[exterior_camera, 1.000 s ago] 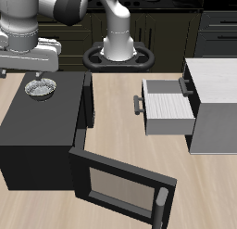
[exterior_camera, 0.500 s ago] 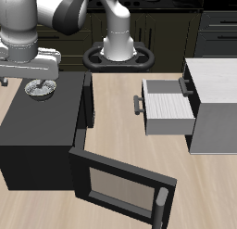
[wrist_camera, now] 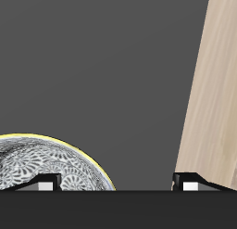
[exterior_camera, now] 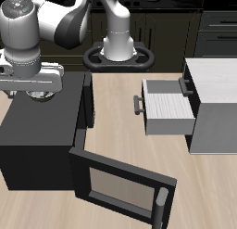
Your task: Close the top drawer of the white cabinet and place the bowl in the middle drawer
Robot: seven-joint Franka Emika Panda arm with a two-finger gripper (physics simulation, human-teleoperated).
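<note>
Nearest you, the black box (exterior_camera: 42, 131) stands on the pale wood-grain table (exterior_camera: 116, 121) with its windowed door (exterior_camera: 120, 188) swung wide toward the front edge, jutting into the space between the box and the white cabinet (exterior_camera: 215, 108). The middle drawer (exterior_camera: 168, 108) is pulled out, boxy and grey-white, faintly striped inside, with a dark bar handle. The top drawer (exterior_camera: 188, 82) just above it sits shut. Your gripper (exterior_camera: 35, 90) hangs over the box's matte dark roof, directly above the bowl (wrist_camera: 46, 165), mostly hiding it from outside. In the wrist view the bowl is round, shiny-rimmed and speckled inside; the jaws are spread apart and grasp nothing.
</note>
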